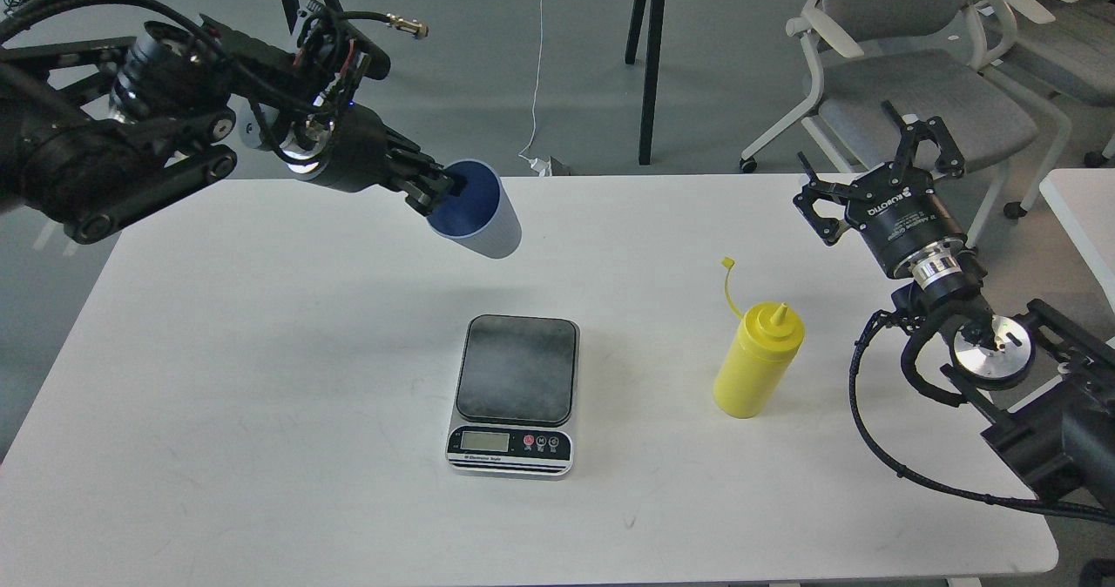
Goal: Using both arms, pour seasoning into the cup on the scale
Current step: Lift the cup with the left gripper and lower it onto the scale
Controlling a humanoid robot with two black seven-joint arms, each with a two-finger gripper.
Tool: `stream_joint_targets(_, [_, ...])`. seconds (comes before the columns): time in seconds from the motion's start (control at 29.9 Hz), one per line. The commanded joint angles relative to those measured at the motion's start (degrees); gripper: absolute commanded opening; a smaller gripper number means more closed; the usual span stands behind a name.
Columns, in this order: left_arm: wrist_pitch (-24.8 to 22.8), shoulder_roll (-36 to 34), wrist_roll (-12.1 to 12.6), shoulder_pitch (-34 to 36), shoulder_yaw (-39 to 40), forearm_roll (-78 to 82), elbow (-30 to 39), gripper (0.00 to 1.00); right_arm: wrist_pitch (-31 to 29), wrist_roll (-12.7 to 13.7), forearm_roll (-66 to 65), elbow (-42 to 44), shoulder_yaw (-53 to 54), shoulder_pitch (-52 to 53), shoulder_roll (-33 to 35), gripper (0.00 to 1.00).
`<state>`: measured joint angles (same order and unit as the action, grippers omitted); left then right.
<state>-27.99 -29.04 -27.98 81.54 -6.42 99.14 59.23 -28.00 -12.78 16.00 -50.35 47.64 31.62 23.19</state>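
at ten o'clock the left gripper (446, 188) holds the cup (479, 210) in the air, fingers clamped on its rim, the cup tipped on its side. the scale (516, 393) lies bare at six o'clock on the white worktop (218, 378). the bottle (756, 359) stands upright at four o'clock, cap off. at two o'clock the right gripper (871, 158) hangs with fingers apart, holding nothing. risk: the rim grip looks shallow, so the cup could slip or land tilted and topple.

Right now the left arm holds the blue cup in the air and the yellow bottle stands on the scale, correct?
Not quite. In the head view the yellow squeeze bottle stands on the white table, right of the scale, whose plate is bare. The left gripper does hold the blue cup aloft.
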Motion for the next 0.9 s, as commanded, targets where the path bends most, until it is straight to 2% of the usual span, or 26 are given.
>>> stream_joint_targets(0.0, [-0.01, 4.95, -0.02, -2.61, -0.44, 0.26, -0.17, 0.03, 0.0, -0.05, 0.0, 0.08, 0.08, 0.02, 0.1, 0.99])
stream_joint_targets(0.47, [-0.01, 6.1, -0.02, -9.29, -0.44, 5.45, -0.52, 0.03, 0.0, 0.04, 0.0, 0.43, 0.08, 0.02, -0.16, 0.99])
stream_joint_targets(0.87, [-0.01, 6.19, -0.02, -10.35, -0.44, 6.07, -0.61, 0.05, 0.0, -0.05, 0.0, 0.51, 0.17, -0.06, 0.01, 0.99])
